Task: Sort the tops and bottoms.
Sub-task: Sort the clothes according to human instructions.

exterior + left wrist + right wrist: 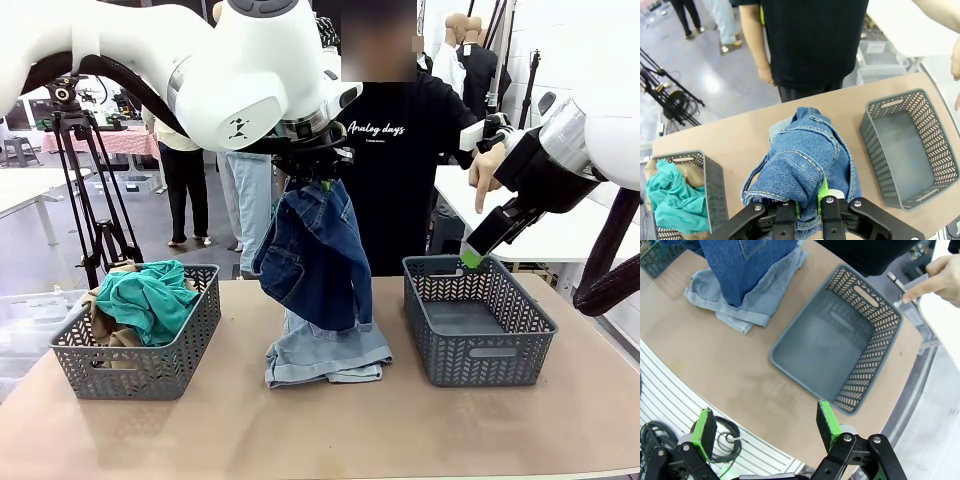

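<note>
The tan bench (300, 430) fills the bottom of the front view. At lower left on it stands the left basket (130, 365), grey, with the teal shirt (150, 295) heaped on top and the tan shirt (105, 325) showing beneath it at the basket's left side. At lower centre the light shorts (325, 358) lie folded flat on the bench between the two baskets. The grey right basket (480, 355) stands at lower right. In the centre of the frame the dark shorts (315, 250) hang from the left gripper (322, 183), which is clamped on a bunched fold at their top, its green pads pressed close on the denim in the left wrist view. The lower edge of the dark shorts hangs over the light pair; whether the two touch cannot be told. At right centre the right gripper (472, 258) hovers high on the near side of the right basket, its fingers wide apart and holding nothing. Behind the bench, at upper centre, stands a person (400, 170) in a black T-shirt. One hand (487, 170), at upper right, points downward with a finger.
</note>
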Tool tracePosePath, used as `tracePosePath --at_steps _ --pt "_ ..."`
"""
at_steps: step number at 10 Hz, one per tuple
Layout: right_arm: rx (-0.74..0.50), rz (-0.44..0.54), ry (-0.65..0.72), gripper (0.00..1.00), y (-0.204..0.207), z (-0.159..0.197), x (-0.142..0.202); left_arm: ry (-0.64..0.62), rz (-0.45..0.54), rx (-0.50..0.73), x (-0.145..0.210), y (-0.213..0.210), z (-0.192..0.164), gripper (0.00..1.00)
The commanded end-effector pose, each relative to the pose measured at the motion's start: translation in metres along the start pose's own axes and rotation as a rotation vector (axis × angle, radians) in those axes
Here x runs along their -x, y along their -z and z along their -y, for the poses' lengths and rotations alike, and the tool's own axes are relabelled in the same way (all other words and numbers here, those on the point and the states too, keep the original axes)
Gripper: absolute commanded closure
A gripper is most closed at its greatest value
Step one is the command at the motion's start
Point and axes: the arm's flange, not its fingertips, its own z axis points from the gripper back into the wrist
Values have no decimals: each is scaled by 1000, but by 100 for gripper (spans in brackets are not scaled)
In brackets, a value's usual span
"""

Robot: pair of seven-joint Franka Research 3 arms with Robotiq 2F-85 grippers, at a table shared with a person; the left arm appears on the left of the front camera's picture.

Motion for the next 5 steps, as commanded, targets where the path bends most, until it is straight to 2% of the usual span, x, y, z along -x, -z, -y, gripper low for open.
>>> tracePosePath --at_steps 1,3,5 --pt "0 0 0 0 0 0 0 10 7 13 -5 -6 -4 100" --pt "35 21 59 0 -51 -4 25 10 7 13 -5 -6 -4 100" --pt "75 20 133 0 -80 5 53 10 7 13 -5 -6 -4 100"
